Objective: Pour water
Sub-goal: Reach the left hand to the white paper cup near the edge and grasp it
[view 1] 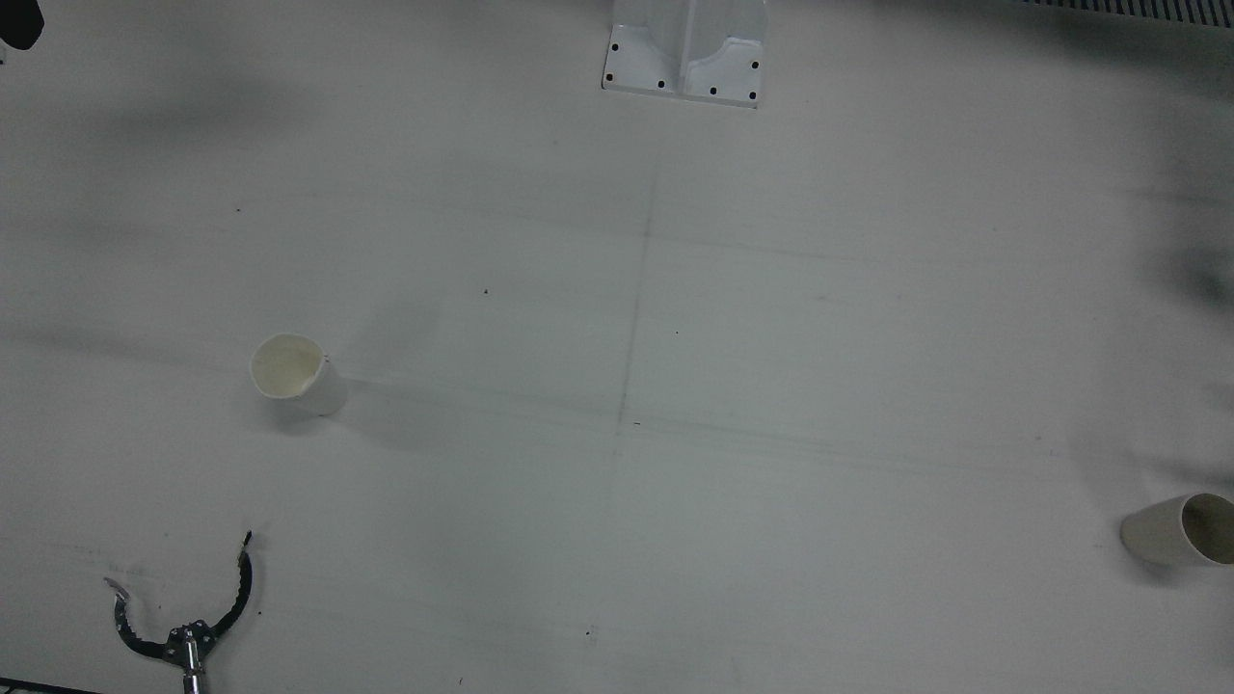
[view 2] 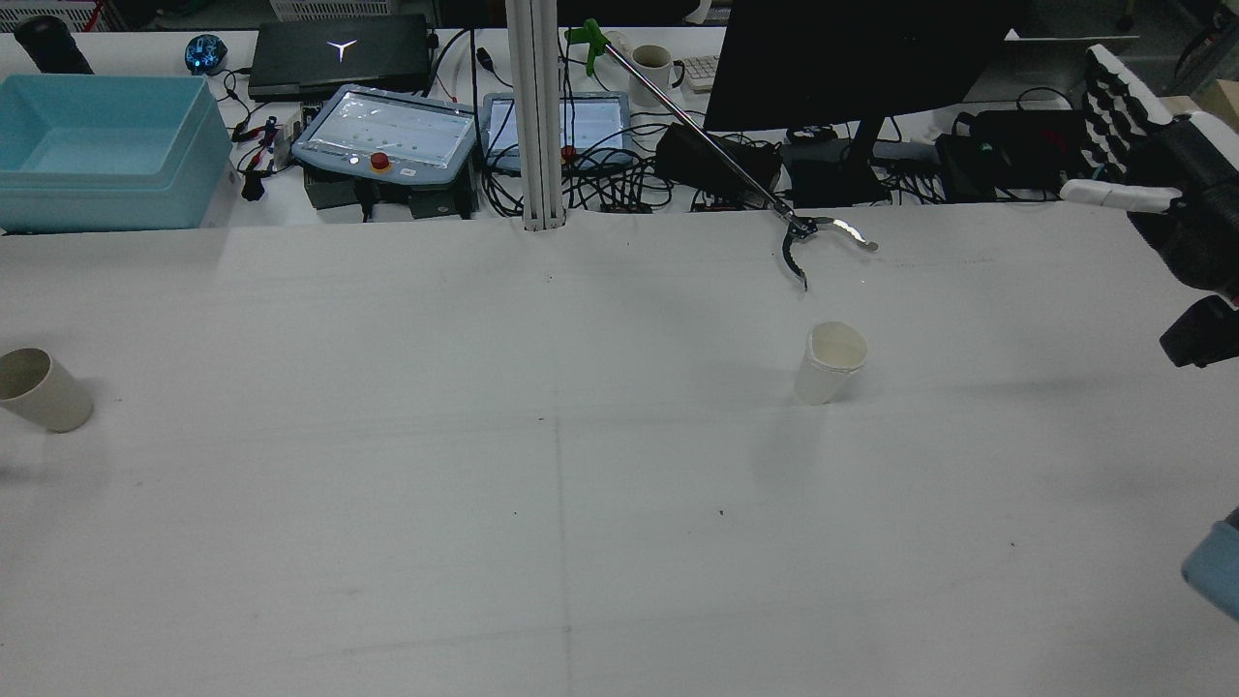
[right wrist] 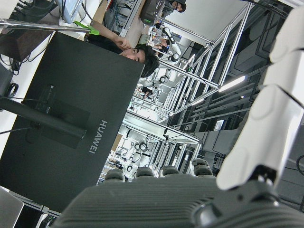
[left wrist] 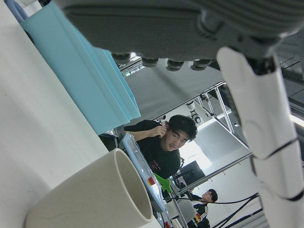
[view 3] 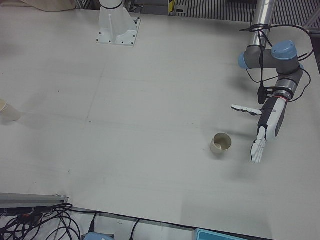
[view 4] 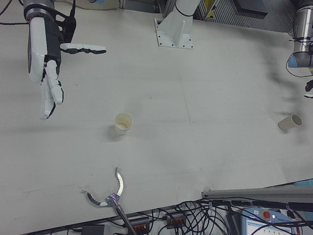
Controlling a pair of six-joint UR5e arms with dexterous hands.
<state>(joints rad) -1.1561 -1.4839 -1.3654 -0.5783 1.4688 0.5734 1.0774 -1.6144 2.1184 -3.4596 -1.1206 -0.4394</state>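
Two paper cups stand upright, far apart on the white table. The beige cup is on my left arm's half, also in the rear view and close up in the left hand view. My left hand hangs open just beside it, on the side toward the table edge, fingers pointing forward and not touching. The white cup stands on the right half. My right hand is open, raised well off to its side and holding nothing.
A long reacher tool lies with its open claw on the table beyond the white cup. A blue bin, teach pendants, a monitor and cables crowd the far bench. A pedestal stands at the robot side.
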